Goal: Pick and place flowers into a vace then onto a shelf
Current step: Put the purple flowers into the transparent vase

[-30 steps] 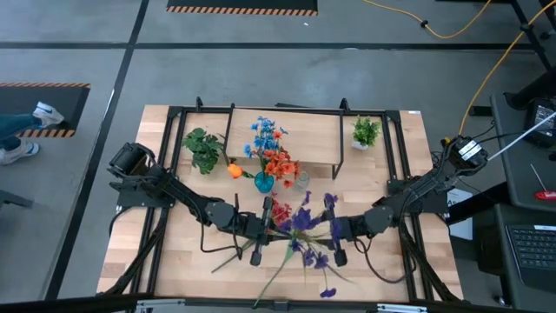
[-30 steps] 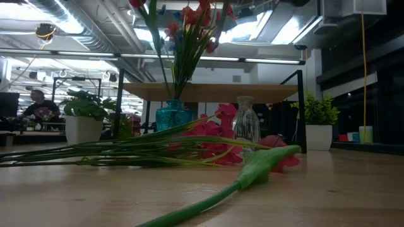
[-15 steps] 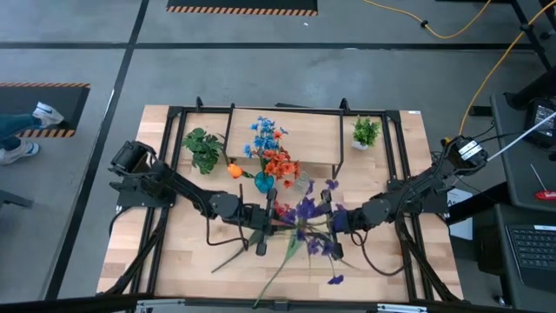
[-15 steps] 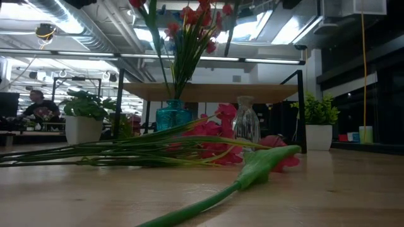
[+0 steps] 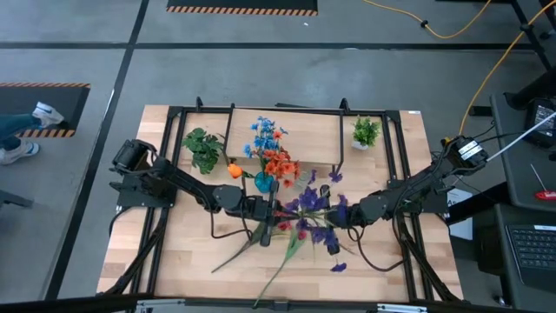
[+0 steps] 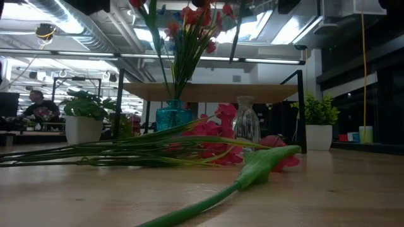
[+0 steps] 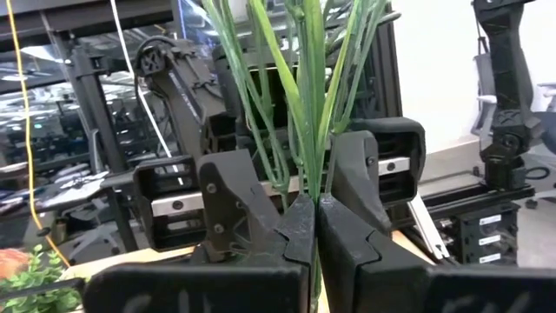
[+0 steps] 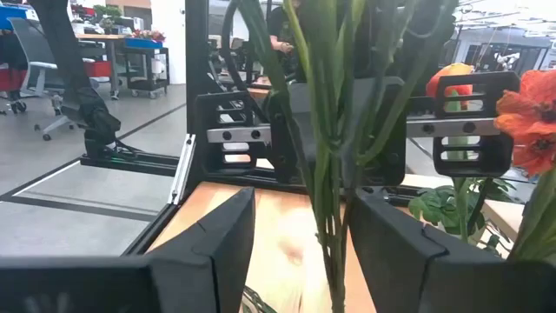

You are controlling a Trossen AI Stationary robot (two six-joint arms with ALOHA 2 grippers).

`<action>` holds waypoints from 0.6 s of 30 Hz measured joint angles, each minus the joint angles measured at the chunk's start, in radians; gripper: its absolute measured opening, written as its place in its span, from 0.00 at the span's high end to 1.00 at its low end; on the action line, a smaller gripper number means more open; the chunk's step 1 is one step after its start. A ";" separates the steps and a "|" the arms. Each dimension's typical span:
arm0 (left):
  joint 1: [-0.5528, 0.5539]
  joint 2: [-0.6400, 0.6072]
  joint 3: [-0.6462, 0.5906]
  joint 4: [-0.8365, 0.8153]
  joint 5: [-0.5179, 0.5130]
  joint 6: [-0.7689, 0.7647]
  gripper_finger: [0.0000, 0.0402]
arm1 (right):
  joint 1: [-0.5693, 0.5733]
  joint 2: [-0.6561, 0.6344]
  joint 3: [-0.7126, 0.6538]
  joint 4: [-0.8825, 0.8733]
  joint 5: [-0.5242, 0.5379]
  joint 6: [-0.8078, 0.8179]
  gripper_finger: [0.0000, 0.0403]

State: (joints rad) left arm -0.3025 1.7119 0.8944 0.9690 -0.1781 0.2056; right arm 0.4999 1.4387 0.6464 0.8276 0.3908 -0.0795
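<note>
**A:** What have you got in the middle of the high view?

**B:** You're looking at a purple bunch [image 5: 311, 209], just below centre frame: long thin green stems mostly hidden between the two claws, deep violet blooms spread to the right. In the left wrist view those stems [image 7: 300, 96] rise straight up out of the left claw [image 5: 271, 211], whose fingers are pressed together on them. The right claw [image 5: 340, 213] sits on the other side of the same bunch with its fingers standing wide, the stems [image 8: 334, 130] passing between them; you can't tell there whether the pads touch.

**A:** And the rest of the flowers?

**B:** Just above the bunch, centre frame, blue and orange-red blooms [image 5: 271, 148] stand upright in a teal vase [image 5: 263, 182]. An orange tulip [image 5: 234, 171] shows just left of that vase. In the low view, a sheaf of stems with red blooms [image 6: 214, 135] lies flat on the worktop [image 5: 174, 252], and one thick green stem [image 6: 252, 173] runs toward the lower middle of the frame.

**A:** Around them?

**B:** The shelf [image 5: 304, 135] spans the upper middle, behind the teal vase. A clear glass vase [image 6: 245, 123] stands under it in the low view. One potted plant [image 5: 202, 149] sits upper left, another [image 5: 366, 132] upper right.
</note>
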 joint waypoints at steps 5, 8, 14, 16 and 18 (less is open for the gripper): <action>0.009 0.000 0.000 0.000 0.013 0.004 0.99 | -0.001 0.000 0.000 0.000 0.003 -0.004 0.61; 0.010 0.000 0.000 -0.001 0.026 0.009 0.99 | -0.001 0.000 0.000 -0.001 0.003 -0.006 0.68; 0.009 0.000 0.000 -0.006 0.032 0.006 0.99 | -0.001 0.000 0.000 -0.003 0.003 -0.010 0.87; 0.009 0.000 0.000 -0.007 0.031 -0.003 0.99 | -0.001 0.000 0.000 -0.004 0.003 -0.010 0.95; 0.008 0.000 0.000 -0.007 0.031 -0.013 0.99 | 0.000 0.000 0.000 -0.004 0.003 -0.011 0.98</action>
State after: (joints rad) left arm -0.2948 1.7116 0.8944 0.9623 -0.1473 0.1931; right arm 0.4995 1.4387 0.6460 0.8240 0.3940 -0.0910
